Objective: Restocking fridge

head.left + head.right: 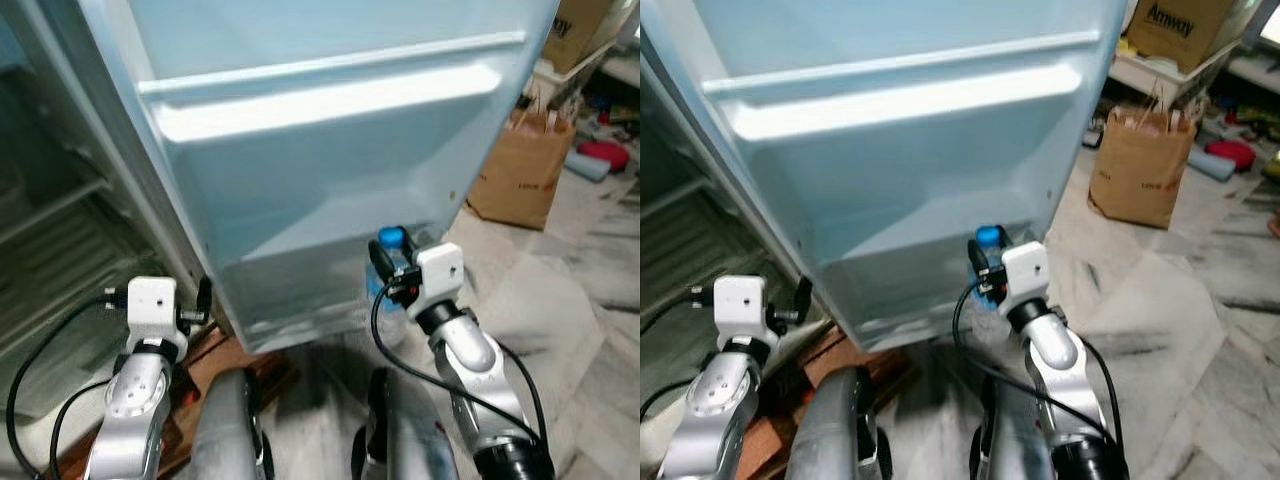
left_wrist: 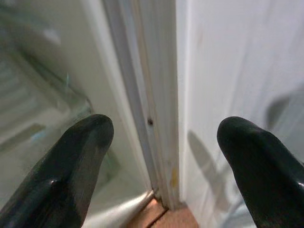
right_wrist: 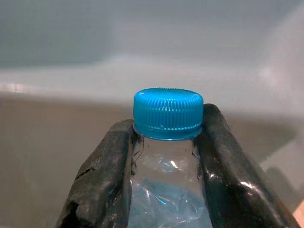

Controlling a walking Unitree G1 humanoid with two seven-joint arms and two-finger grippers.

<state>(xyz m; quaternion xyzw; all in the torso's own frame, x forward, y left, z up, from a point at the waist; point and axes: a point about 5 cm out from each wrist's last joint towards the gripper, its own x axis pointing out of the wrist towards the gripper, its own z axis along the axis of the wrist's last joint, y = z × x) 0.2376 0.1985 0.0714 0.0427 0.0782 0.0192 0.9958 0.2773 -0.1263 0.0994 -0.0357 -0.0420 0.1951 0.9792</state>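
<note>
At the far left the fridge interior [image 1: 60,240] stands open, its wire shelves dim and blurred. Just before it the left hand [image 2: 161,156] hangs low with its two black fingers [image 2: 71,171] spread wide apart and nothing between them, pointed at the hinge-side edge where the cabinet meets the open fridge door [image 1: 330,170]. The pale blue inner face of that door fills the middle of the head views, with a long moulded door shelf [image 1: 320,100] across its upper part and a lower door bin [image 1: 300,290] near the floor. Further right, the right hand [image 3: 166,142] is clamped on the neck of a clear water bottle [image 1: 385,290], just under its blue cap [image 3: 168,113], holding it upright right beside the lower door bin. At the far right a brown paper bag [image 1: 520,170] stands on the marble floor [image 1: 590,300], well apart from the door.
</note>
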